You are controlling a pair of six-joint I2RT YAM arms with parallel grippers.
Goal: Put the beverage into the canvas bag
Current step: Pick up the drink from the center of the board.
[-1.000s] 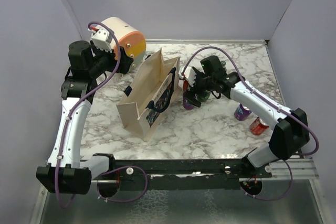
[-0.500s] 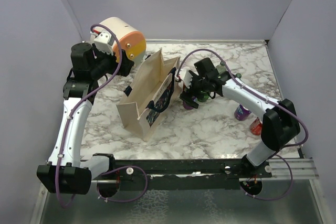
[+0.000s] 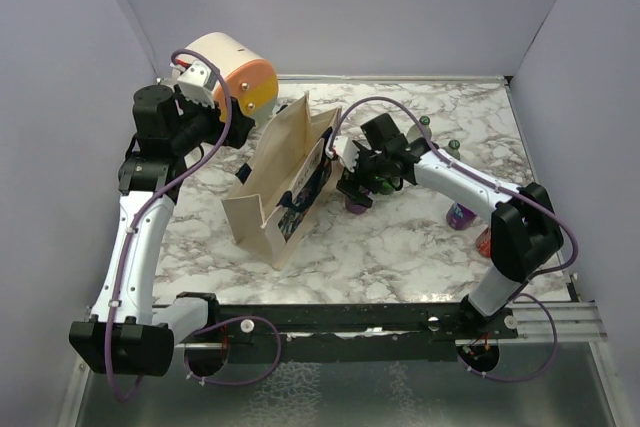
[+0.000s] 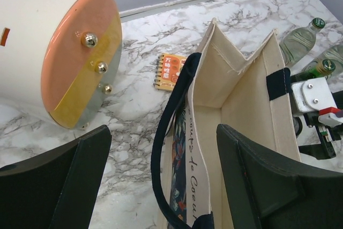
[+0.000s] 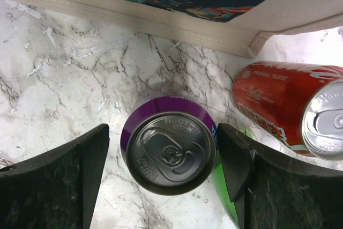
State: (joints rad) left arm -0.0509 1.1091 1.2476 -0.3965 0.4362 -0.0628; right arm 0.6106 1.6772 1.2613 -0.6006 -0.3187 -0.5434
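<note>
The right gripper [image 5: 163, 143] has its fingers apart on either side of an upright purple can [image 5: 168, 154], with a gap showing on one side. A red can [image 5: 278, 100] standing at the frame's right is cut off, and a green object [image 5: 224, 189] is mostly hidden behind a finger. The canvas bag [image 3: 275, 182] stands open left of centre in the top view, with the left gripper [image 4: 163, 138] spread wide to its left. In that view the purple can is barely visible.
</note>
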